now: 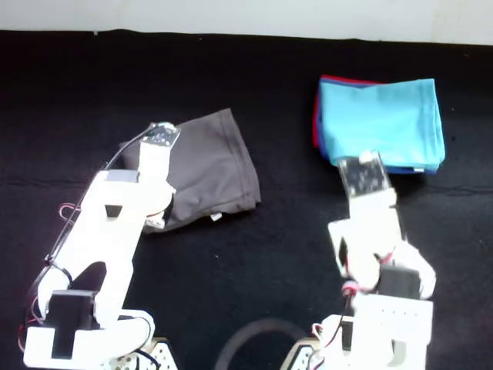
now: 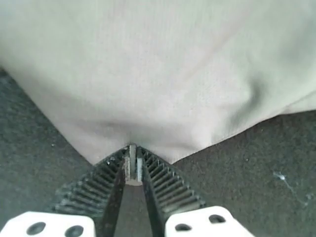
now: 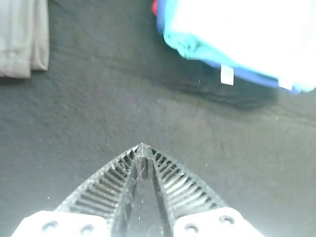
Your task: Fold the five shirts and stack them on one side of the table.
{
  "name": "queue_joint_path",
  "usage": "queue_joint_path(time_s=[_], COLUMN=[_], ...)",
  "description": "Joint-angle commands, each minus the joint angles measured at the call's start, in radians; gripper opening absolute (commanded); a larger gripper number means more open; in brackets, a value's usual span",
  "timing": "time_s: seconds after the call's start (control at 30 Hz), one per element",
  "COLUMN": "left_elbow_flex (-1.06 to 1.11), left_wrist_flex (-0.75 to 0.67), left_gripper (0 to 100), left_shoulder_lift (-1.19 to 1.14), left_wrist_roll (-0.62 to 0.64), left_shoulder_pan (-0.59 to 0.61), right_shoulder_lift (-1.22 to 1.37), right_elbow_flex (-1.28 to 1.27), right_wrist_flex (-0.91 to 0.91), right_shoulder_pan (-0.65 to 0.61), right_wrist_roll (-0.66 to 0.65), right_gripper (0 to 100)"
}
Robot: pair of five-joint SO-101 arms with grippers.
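Note:
A folded grey shirt (image 1: 212, 166) lies left of the table's middle. My left gripper (image 1: 159, 140) is at its left corner. In the left wrist view the fingers (image 2: 132, 165) are pressed together at the shirt's (image 2: 158, 74) edge, where the cloth puckers toward the tips. At the back right sits a stack of folded shirts (image 1: 381, 123): light blue on top, darker blue and red edges showing beneath. My right gripper (image 1: 362, 163) hovers just in front of the stack. It is shut (image 3: 143, 150) with nothing in it, over bare table, the stack (image 3: 237, 29) ahead of it.
The table is covered in black cloth (image 1: 254, 254), with free room between the grey shirt and the stack and along the back left. A dark cable loop (image 1: 254, 339) lies at the front edge between the two arm bases.

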State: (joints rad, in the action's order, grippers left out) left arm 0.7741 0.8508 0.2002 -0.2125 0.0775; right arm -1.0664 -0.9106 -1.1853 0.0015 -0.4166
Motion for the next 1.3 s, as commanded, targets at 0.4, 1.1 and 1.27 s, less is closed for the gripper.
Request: queue_joint_path(time_s=[0.4,1.1,1.27], left_elbow_flex=[-0.071,0.467,0.478], left_wrist_flex=[0.275,-0.218,-0.235], left_gripper=[3,14,14], left_shoulder_lift=[0.392,0.394,0.395], left_wrist_roll=[-0.014,-0.009,-0.009], left_shoulder_pan=[0.295,0.452,0.452], right_shoulder_lift=[1.141,2.029,2.121], right_elbow_flex=[1.063,2.137,2.160], right_wrist_flex=[-0.269,-0.444,-0.392], right_shoulder_pan=[-0.417,-0.572,-0.570], right_wrist_roll=[0.302,0.557,0.623], right_gripper=[25.5,38.5,38.5])
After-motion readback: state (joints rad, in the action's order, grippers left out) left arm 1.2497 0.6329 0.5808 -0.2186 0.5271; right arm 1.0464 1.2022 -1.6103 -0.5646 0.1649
